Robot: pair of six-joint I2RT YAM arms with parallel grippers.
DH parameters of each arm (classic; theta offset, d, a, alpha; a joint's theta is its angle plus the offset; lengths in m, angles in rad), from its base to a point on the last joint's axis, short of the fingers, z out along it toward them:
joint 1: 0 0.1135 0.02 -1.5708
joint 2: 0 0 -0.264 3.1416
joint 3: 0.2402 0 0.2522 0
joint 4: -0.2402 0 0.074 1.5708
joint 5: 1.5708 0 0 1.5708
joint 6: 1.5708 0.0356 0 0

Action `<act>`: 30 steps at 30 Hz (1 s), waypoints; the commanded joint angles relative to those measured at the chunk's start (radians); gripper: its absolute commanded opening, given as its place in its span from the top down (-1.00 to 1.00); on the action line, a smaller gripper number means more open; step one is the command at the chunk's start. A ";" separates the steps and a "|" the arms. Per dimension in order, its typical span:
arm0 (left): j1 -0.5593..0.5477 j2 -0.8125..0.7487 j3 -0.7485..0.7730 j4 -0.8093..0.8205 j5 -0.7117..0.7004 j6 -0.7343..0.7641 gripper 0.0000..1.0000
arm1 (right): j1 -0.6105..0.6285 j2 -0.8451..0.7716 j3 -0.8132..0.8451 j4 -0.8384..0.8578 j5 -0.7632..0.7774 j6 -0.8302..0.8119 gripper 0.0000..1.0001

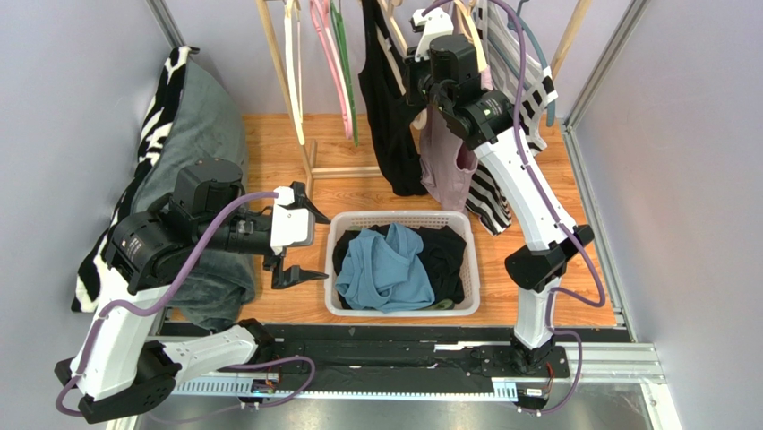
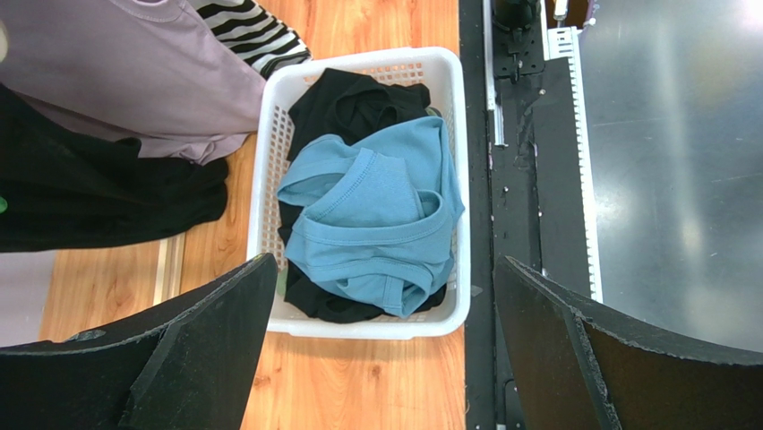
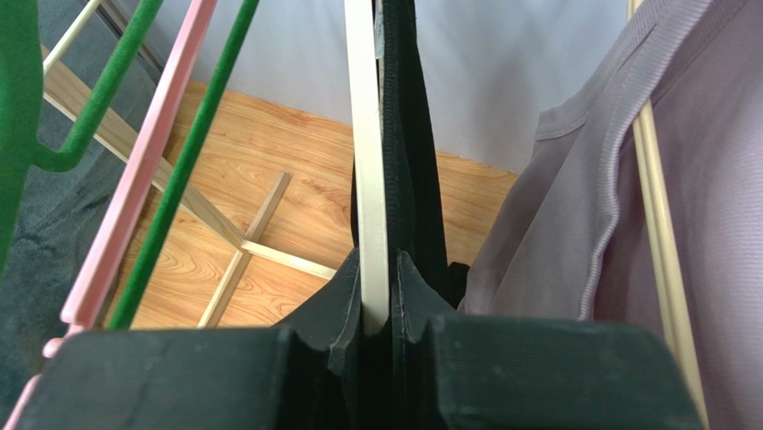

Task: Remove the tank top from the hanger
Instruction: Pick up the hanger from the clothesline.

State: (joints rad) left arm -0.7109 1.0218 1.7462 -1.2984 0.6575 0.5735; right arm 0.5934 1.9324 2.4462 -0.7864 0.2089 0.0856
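Note:
A black tank top hangs on a cream hanger at the rack in the back middle. In the right wrist view the black cloth lies against the hanger's right side. My right gripper is raised at the rack and shut on that hanger's bar. A mauve tank top hangs just right of it on another hanger. My left gripper is open and empty, raised, just left of the white basket, and looks across it.
The basket holds a blue garment over black ones. Pink and green hangers and a striped garment hang on the wooden rack. A grey and zebra-print pile lies at the left wall.

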 commanded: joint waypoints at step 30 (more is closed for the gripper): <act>0.016 -0.026 -0.025 0.013 0.024 -0.006 -0.98 | -0.026 -0.161 0.056 -0.217 -0.089 0.082 1.00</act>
State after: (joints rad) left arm -0.6998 1.0023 1.7237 -1.2984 0.6575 0.5739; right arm 0.5724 1.8141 2.4397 -1.0004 0.1291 0.1390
